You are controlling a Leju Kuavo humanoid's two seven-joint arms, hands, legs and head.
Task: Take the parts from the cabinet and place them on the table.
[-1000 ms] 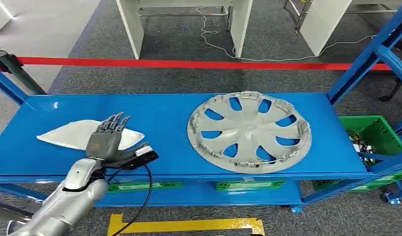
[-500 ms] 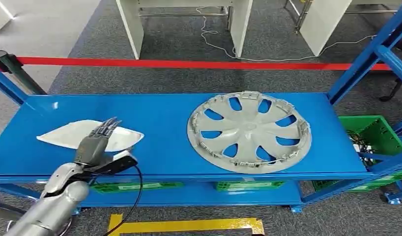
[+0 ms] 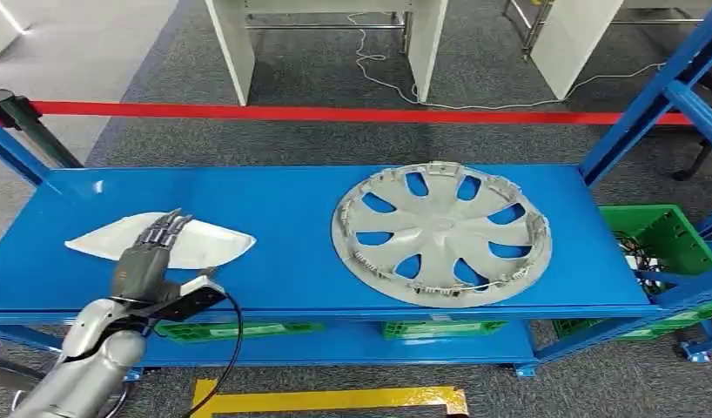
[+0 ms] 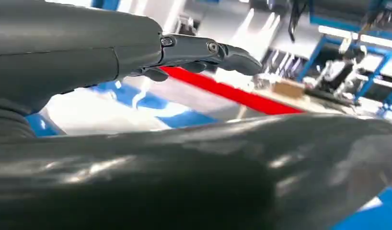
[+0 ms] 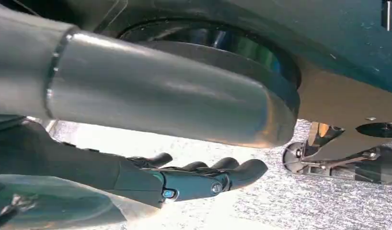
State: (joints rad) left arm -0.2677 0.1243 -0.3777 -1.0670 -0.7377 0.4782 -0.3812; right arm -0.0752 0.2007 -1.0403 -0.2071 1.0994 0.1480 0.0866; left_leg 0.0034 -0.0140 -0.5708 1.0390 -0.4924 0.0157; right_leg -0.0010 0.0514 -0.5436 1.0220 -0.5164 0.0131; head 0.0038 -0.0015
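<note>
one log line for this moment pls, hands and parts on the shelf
left robot hand: open, over white part | right robot hand: open, hanging | hubcap: flat on blue shelf, untouched

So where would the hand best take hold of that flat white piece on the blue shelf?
Probably at the near long edge of the white panel, coming from the robot's side. It lies flat and thin, tapering to points, and the left hand is over that edge.
</note>
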